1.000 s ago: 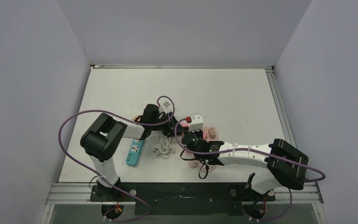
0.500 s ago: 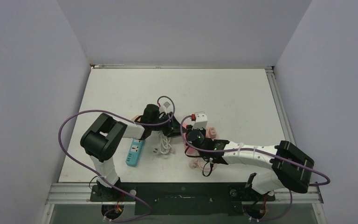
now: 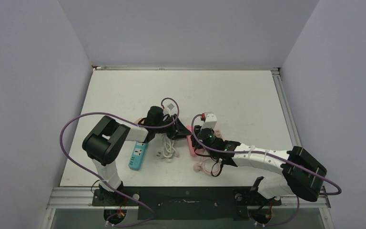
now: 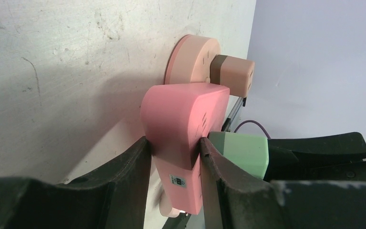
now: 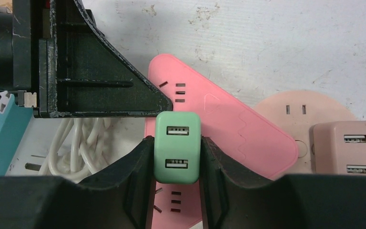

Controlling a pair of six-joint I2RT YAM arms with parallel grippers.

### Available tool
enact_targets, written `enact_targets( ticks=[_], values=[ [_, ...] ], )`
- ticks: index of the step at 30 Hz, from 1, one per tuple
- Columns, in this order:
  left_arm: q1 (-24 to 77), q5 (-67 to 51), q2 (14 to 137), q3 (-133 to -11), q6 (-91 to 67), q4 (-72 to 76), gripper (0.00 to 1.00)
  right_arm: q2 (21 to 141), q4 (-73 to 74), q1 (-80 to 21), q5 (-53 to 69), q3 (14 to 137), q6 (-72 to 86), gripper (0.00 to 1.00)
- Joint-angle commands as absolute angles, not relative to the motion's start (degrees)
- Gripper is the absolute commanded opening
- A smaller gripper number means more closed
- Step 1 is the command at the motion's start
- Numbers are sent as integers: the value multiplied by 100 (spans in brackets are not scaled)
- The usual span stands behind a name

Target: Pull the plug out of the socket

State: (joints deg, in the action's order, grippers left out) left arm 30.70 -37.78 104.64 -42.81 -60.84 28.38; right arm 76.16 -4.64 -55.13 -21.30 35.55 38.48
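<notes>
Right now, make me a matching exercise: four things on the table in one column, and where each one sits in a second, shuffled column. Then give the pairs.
Things
1. green charger
2. pink power strip
3. tan charger
4. teal power strip

Places
A. lying free beside the coiled white cable
B. clamped in the left gripper
C. plugged into the round peach socket
D. clamped in the right gripper

Pairs: 1-D, 2-B, 3-C, 4-A
</notes>
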Motion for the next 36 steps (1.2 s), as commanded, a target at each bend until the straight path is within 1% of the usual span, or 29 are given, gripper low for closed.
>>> enact_targets(
  ticks=[1, 5, 9, 13, 17, 25, 32, 36],
  values=[
    [3160, -3868, 10472, -4298, -5748, 2490, 14, 7344, -1004, -5202, -1988, 3568, 4187, 5],
    [3190, -3868, 10492, -4298, -5748, 2490, 14, 7319, -1027, -4862, -1607, 3495, 4365, 5],
    [3208, -3876, 10493, -4306, -5757, 2479, 14, 7279, -950, -4816, -1606, 3488, 4336, 5],
    [3208, -3876, 10484, -4302, -5757, 2478, 14, 7300, -793, -4939, -1942, 3549, 4203, 5],
    [3208, -3876, 10485, -4306, -5757, 2479, 14, 7400, -505, -5294, -2461, 3767, 4021, 5],
    [3208, -3911, 10484, -4333, -5740, 2488, 14, 7978, 436, -6033, -3717, 4585, 3669, 5],
    [3208, -3905, 10489, -4340, -5730, 2462, 14, 8071, 464, -6134, -3778, 4693, 3666, 5],
    [3208, -3881, 10481, -4342, -5724, 2431, 14, 7970, 441, -6029, -3547, 4653, 3790, 5]
  ],
)
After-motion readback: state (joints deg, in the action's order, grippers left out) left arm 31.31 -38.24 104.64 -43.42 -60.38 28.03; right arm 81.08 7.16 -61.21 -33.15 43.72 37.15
